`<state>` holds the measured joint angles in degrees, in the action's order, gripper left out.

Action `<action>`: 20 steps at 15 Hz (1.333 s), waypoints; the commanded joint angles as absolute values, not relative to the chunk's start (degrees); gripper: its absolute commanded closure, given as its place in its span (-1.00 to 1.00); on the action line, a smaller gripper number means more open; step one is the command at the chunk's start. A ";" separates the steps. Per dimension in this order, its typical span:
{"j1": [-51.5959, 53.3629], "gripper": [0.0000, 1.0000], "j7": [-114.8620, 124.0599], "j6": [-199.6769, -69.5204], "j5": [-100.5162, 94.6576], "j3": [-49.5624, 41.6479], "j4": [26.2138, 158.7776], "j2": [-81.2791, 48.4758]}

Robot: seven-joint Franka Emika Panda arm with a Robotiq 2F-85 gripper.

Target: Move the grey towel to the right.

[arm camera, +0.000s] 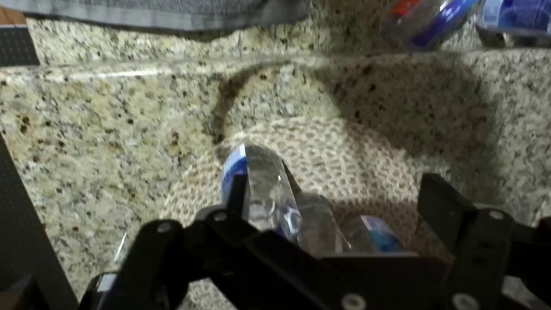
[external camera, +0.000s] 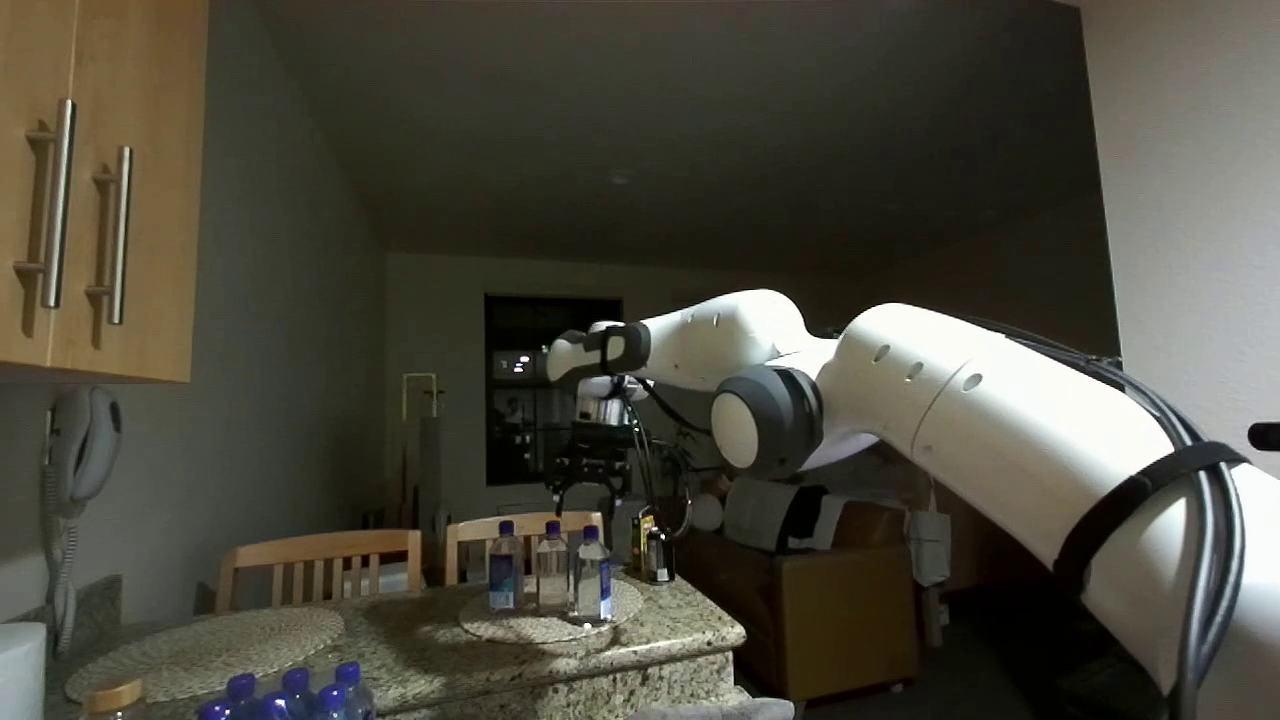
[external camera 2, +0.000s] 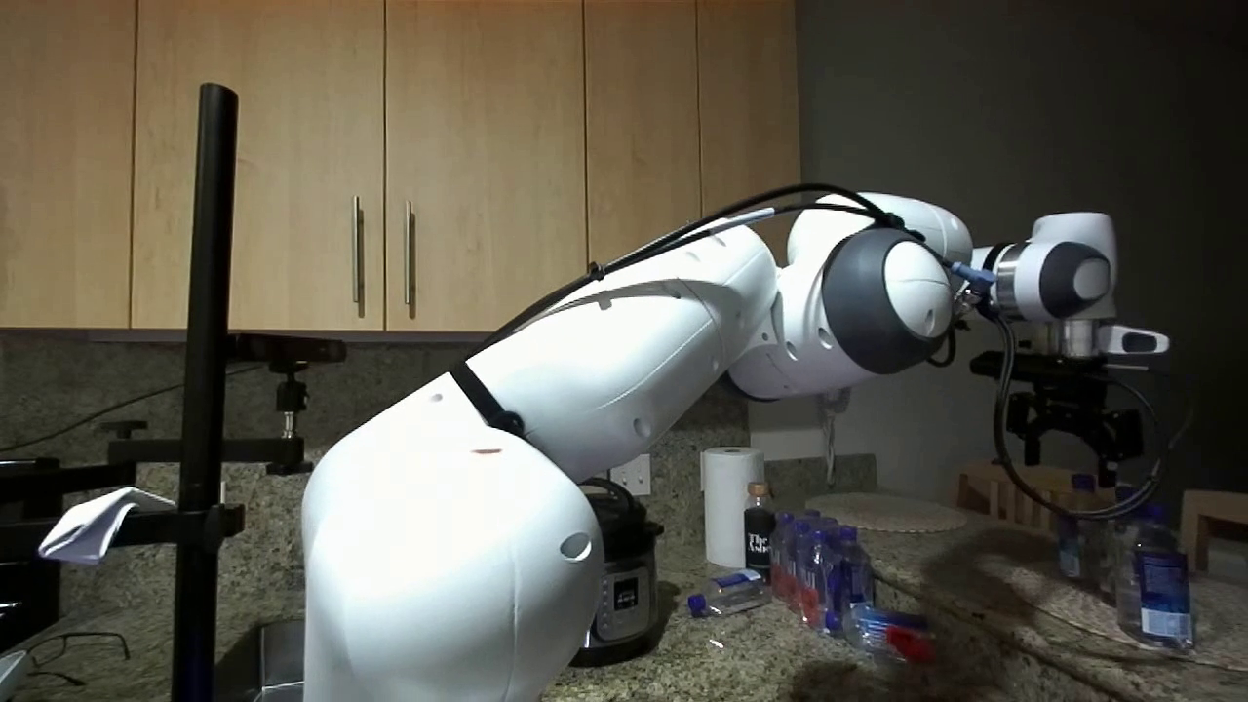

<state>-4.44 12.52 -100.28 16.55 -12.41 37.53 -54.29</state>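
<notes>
Along the top edge of the wrist view, part of the grey towel (arm camera: 172,13) lies on the lower counter, beyond the raised counter's edge. Only a sliver of the same towel (external camera: 715,710) shows at the bottom of an exterior view. My gripper (arm camera: 335,191) is open, its two black fingers wide apart and gripping nothing. It points down over the raised granite counter, well away from the towel. In both exterior views the gripper (external camera: 586,500) (external camera 2: 1070,468) hangs in the air, at or above the height of the bottle caps.
Several upright water bottles (external camera: 553,570) stand on a round woven mat (external camera: 500,625) below the gripper. A dark bottle (external camera: 658,555) is beside them. More bottles (external camera 2: 819,565) crowd the lower counter. Another mat (external camera: 220,650) and wooden chairs (external camera: 320,560) are at the counter's far side.
</notes>
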 commanded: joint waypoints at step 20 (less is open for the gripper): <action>18.19 -1.00 54.51 -125.15 -12.08 -18.23 92.70 -17.90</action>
<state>18.11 46.89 -124.42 -6.03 -21.32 81.61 -26.95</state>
